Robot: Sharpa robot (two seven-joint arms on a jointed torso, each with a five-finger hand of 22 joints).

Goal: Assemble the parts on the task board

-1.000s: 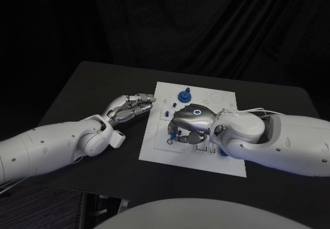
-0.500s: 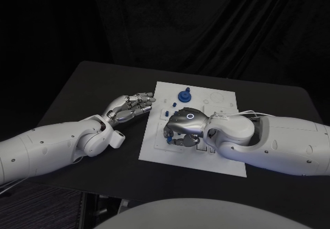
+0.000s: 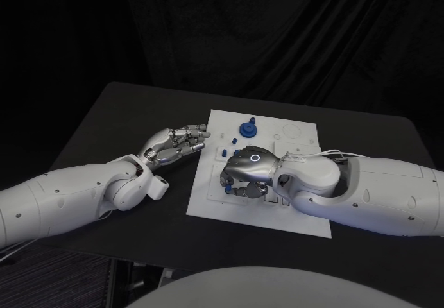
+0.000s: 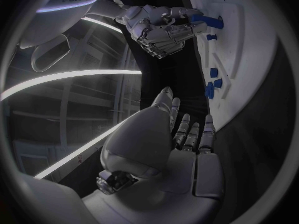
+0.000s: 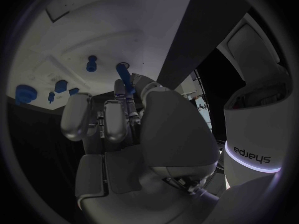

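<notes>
- The white task board [image 3: 209, 205] lies flat in the middle of the black table [image 3: 111, 115], its long axis running from the robot's side toward the far edge and skewed a little to the right at the near end.
- The right hand [image 3: 248, 168] is curled over the board's middle; in the right wrist view its fingers [image 5: 119, 95] are pressed together around a slim blue pin [image 5: 125, 77], whose long axis runs along the fingers with its tip aimed at the board.
- Just beside that tip, a second small blue peg [image 5: 91, 62] stands in the board, apart from the hand.
- A larger blue knobbed part [image 3: 248, 129] stands upright near the board's far end, well apart from both hands.
- Short blue pieces [image 3: 224, 153] sit along the board's left side, between the two hands; whether they are seated in holes or lying loose I cannot tell.
- The left hand [image 3: 176, 145] hovers just off the board's left edge, fingers loosely curled and slightly apart, holding nothing.
- From the left wrist, those fingers [image 4: 189, 130] point toward the board's edge, where the blue pieces show in a row.
</notes>
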